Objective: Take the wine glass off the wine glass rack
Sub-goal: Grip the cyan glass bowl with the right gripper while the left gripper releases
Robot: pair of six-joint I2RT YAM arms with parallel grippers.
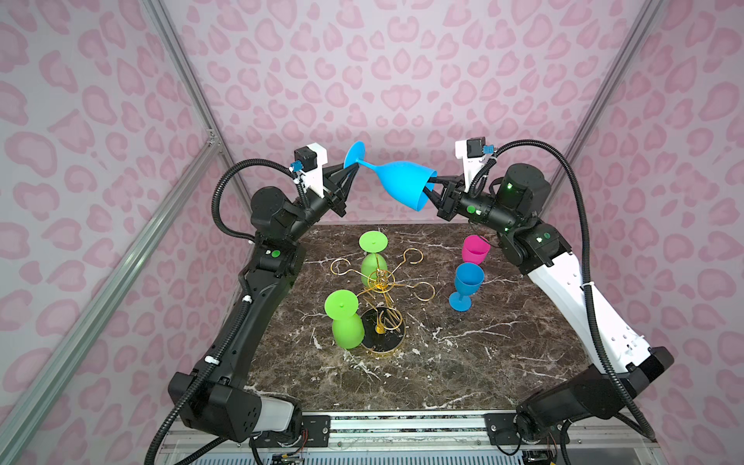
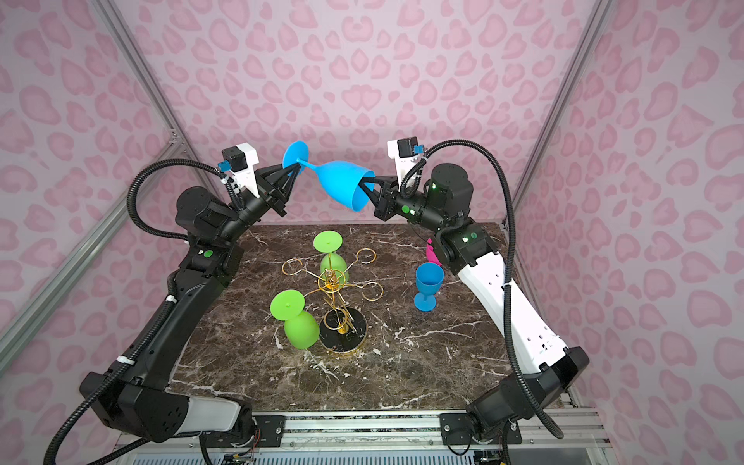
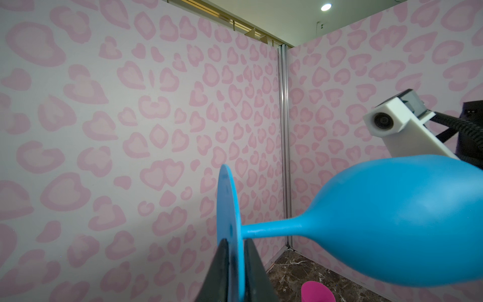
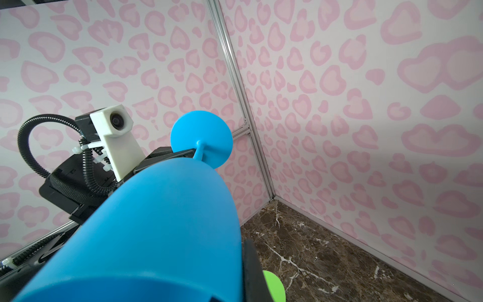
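Handover in mid-air, by the look of it: the blue wine glass (image 1: 396, 181) lies nearly level between 2 grippers, above the table's back edge and clear of the rack. To do this cleanly, the left gripper (image 1: 351, 170) should spread wide and back straight off, with no sideways flick at the foot. Its fingers (image 3: 218, 277) sit either side of the foot disc, and whether they press on it or stand just clear cannot be told. The right gripper (image 1: 428, 189) is clamped on the bowl's rim, 1 finger inside and 1 outside. A rim pinch on a long glass wants a slow carry and an unhurried turn to upright before it meets the marble table (image 1: 503, 362).

Now the count, front to back:
- 1 wine glass rack (image 1: 388, 340) stands mid-table, with 4 bare loops showing.
- 2 green glasses hang upside down on it, the near green glass (image 1: 347, 330) and the far green glass (image 1: 373, 242).
- 1 standing blue glass (image 1: 469, 280) is off to the right.
- 1 pink glass (image 1: 475, 249) sits just behind that.
- Farthest of all is the 1 held glass.
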